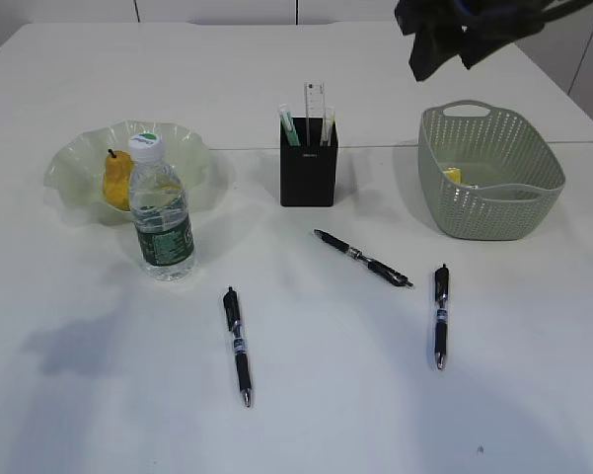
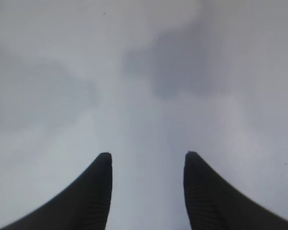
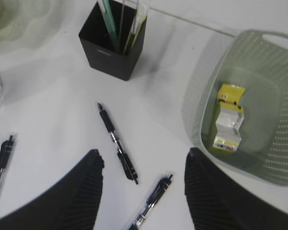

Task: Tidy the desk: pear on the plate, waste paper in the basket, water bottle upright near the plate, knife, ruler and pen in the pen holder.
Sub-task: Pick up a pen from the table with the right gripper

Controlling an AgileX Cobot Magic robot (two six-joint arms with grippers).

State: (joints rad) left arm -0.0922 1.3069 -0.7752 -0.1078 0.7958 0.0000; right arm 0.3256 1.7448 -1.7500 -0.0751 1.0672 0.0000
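Observation:
A yellow pear (image 1: 116,180) lies on the pale green plate (image 1: 74,168). The water bottle (image 1: 161,212) stands upright just in front of it. The black pen holder (image 1: 308,168) (image 3: 112,45) holds a clear ruler (image 1: 316,104) and a green-handled knife (image 1: 289,126). Three black pens lie loose: left pen (image 1: 238,346), middle pen (image 1: 362,259) (image 3: 117,143), right pen (image 1: 440,316) (image 3: 153,199). Yellow waste paper (image 1: 454,176) (image 3: 228,120) sits in the basket (image 1: 493,212) (image 3: 196,96). My right gripper (image 1: 449,54) (image 3: 144,155) hangs open, high above the pens. My left gripper (image 2: 147,155) is open over bare table.
The white table's far edge runs behind the pen holder and basket. A second white tabletop adjoins it at the back. The left arm is outside the exterior view; its shadow falls on the table at front left.

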